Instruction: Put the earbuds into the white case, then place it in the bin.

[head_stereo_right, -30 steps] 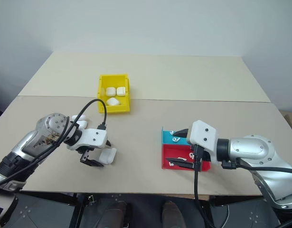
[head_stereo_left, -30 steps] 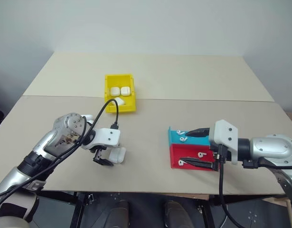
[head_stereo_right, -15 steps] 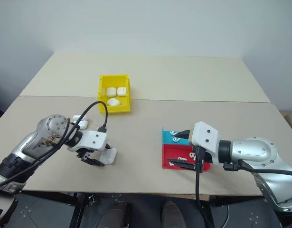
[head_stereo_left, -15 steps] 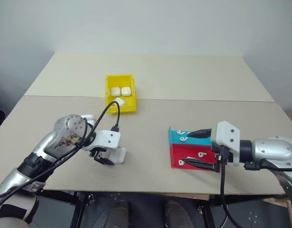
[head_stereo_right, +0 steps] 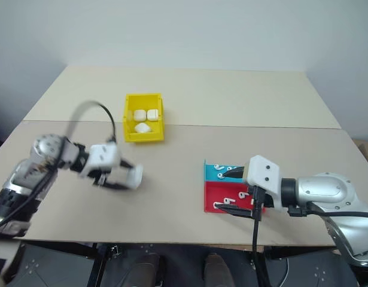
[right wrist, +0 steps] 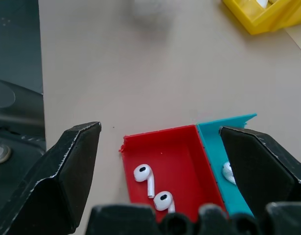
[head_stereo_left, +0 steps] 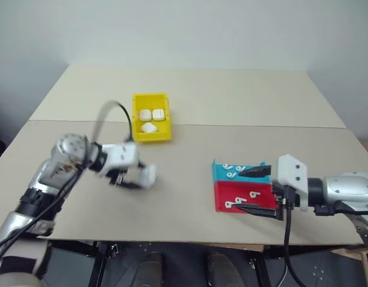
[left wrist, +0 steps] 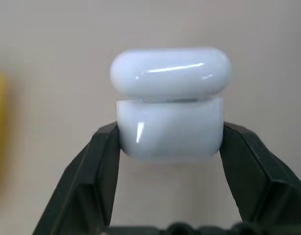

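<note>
The left pincer (left wrist: 170, 142) has just clamped the white case (left wrist: 170, 110) and lifted it off the counter (head_stereo_left: 189, 197), ready for earbuds (right wrist: 152, 188), while the right pincer (right wrist: 160, 161) hangs wide open, empty.

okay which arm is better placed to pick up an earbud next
Right. The right pincer hangs open just over the red tray where three earbuds lie, while the left pincer is shut on the white case, away from the trays.

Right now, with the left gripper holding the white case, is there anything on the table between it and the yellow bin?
Nothing visible does. The left gripper holds the white case, and the bare table runs from there up to the yellow bin. Three white cases already lie inside it.
</note>
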`<action>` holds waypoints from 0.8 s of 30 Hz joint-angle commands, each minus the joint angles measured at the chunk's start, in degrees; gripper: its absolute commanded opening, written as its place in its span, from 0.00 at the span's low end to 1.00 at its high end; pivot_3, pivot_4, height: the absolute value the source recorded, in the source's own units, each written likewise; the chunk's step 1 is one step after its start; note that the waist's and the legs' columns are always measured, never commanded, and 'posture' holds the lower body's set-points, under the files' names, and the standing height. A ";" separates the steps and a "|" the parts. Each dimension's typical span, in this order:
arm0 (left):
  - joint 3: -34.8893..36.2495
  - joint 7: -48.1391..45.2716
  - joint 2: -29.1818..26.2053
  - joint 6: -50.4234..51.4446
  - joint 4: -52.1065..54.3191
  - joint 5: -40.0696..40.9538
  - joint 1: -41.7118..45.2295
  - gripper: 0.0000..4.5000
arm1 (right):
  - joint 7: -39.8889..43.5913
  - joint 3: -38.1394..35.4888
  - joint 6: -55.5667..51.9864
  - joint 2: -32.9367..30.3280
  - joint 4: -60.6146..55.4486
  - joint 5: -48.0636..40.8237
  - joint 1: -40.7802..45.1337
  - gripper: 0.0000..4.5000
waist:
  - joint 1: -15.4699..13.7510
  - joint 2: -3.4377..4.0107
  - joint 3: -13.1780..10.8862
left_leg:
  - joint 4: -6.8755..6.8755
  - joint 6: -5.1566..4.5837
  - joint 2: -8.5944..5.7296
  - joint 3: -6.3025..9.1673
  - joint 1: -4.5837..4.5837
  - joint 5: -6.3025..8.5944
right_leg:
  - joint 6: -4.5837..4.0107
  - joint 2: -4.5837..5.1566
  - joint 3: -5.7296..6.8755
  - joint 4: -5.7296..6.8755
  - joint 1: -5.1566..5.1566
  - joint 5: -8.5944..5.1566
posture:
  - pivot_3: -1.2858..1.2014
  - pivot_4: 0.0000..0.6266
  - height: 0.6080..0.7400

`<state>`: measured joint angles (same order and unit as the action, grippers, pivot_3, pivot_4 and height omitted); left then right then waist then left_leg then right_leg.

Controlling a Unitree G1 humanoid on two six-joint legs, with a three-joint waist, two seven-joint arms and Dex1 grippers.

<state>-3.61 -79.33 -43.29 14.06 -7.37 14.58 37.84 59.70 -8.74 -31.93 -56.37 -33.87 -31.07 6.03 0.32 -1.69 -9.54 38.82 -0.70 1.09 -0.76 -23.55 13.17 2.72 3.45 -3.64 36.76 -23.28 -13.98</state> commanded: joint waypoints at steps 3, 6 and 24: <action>9.62 7.37 5.82 10.62 10.54 15.47 -2.97 0.61 | 1.76 -3.75 0.63 -0.85 0.82 -2.85 1.33 1.00 | 0.49 0.00 0.00 | -0.01 -0.11 -0.02 0.23 0.02 0.07 | 0.04 0.03 -0.06 0.03 0.00 -0.02 | 0.52 0.24 1.00; 11.50 10.70 9.48 17.31 14.72 23.48 -3.49 0.61 | 2.10 -3.65 0.57 -1.28 1.83 -2.88 2.52 1.00 | 0.54 0.00 0.00 | 0.01 -0.11 -0.02 0.34 0.06 0.08 | 0.03 0.02 -0.11 0.12 0.00 -0.01 | 0.52 0.24 1.00; 7.78 10.60 31.07 8.50 18.11 34.40 -3.47 0.61 | 1.50 2.06 -0.93 -7.78 2.61 4.22 6.59 1.00 | 0.28 0.01 0.00 | 0.00 -0.10 -0.12 0.05 0.21 0.07 | 0.06 0.01 -0.16 0.00 0.15 0.03 | 0.52 0.24 1.00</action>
<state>3.91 -68.29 -11.84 23.85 9.35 49.02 33.49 61.33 -6.96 -32.25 -63.07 -30.27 -27.77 11.14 0.60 -1.68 -9.53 38.81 -0.81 0.99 -0.71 -23.34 13.24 2.75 3.43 -3.81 36.77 -23.15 -13.96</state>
